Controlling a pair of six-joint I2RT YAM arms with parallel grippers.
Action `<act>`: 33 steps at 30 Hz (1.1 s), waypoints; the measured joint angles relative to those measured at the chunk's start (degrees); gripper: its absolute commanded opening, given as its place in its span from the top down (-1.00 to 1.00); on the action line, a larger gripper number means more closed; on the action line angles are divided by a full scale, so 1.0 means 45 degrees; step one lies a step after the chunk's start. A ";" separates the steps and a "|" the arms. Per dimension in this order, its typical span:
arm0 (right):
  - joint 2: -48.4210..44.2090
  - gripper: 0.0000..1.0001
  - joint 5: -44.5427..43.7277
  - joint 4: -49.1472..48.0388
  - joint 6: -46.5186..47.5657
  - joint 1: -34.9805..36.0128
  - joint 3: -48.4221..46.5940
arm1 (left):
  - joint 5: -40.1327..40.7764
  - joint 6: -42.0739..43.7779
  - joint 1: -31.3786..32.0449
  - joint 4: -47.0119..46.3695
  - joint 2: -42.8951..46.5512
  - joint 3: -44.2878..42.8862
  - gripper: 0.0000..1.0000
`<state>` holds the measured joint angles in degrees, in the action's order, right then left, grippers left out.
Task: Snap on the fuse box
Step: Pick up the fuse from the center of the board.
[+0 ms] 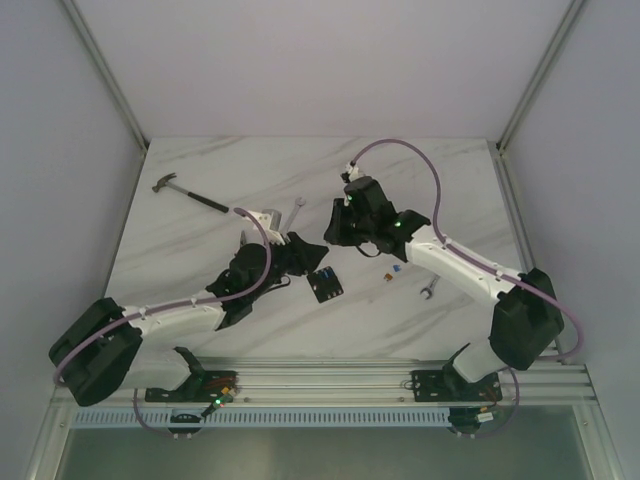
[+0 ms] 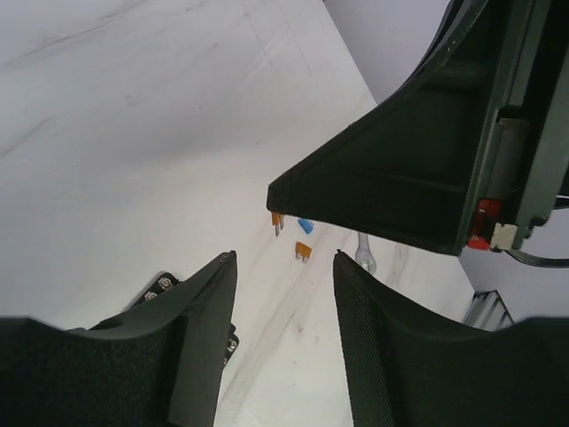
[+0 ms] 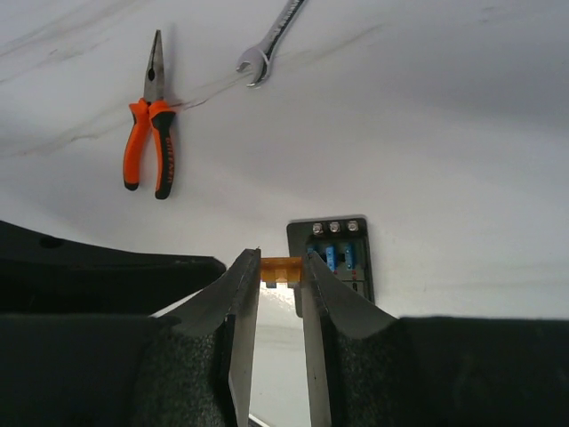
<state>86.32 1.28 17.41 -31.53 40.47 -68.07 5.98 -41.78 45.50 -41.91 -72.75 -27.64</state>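
Note:
The fuse box (image 1: pixel 323 284) is a small black block lying flat on the marble table between the two arms. In the right wrist view the fuse box (image 3: pixel 344 256) shows three screws and blue fuses in its slots, just beyond the fingertips. My right gripper (image 3: pixel 283 259) is shut on a small amber fuse (image 3: pixel 283 269), held above the table beside the box. My right gripper (image 1: pixel 338 230) hovers just behind the box. My left gripper (image 2: pixel 284 258) is open with only bare table between its fingers, and a corner of the fuse box (image 2: pixel 162 286) shows behind its left finger. My left gripper (image 1: pixel 300 252) sits left of the box.
A loose amber fuse (image 2: pixel 304 252) and a blue fuse (image 2: pixel 306 225) lie by a small wrench (image 2: pixel 364 255), right of the box. Orange-handled pliers (image 3: pixel 151 133) and another wrench (image 3: pixel 267 44) lie farther off. A hammer (image 1: pixel 190 193) rests at the far left.

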 measured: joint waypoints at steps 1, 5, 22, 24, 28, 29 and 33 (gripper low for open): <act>-0.0005 0.58 0.0005 -0.0063 -0.0049 0.0058 0.0019 | 0.0024 0.0058 0.0015 -0.0097 -0.0073 -0.0010 -0.06; -0.0005 0.58 0.0015 -0.0243 -0.0175 0.0228 0.0049 | 0.0175 0.0228 0.0063 -0.0282 -0.0330 -0.0010 0.10; -0.0063 0.58 0.0243 -0.0641 -0.0340 0.0364 0.0151 | 0.0641 0.0461 0.0063 -0.0500 -0.0622 -0.0277 0.56; -0.0063 0.58 0.0262 -0.0661 -0.0335 0.0369 0.0151 | 0.0646 0.0461 0.0063 -0.0500 -0.0631 -0.0282 0.61; -0.0063 0.58 0.0277 -0.0656 -0.0335 0.0369 0.0155 | 0.0665 0.0461 0.0063 -0.0500 -0.0680 -0.0282 0.71; -0.0063 0.58 0.0277 -0.0656 -0.0335 0.0369 0.0155 | 0.0685 0.0461 0.0063 -0.0495 -0.0680 -0.0282 0.73; -0.0068 0.58 0.0272 -0.0656 -0.0330 0.0364 0.0155 | 0.0695 0.0466 0.0063 -0.0491 -0.0680 -0.0282 0.81</act>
<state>86.02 2.50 14.46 -33.01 42.11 -67.37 9.10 -39.68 45.78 -44.12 -75.81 -28.91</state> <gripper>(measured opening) 0.291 0.120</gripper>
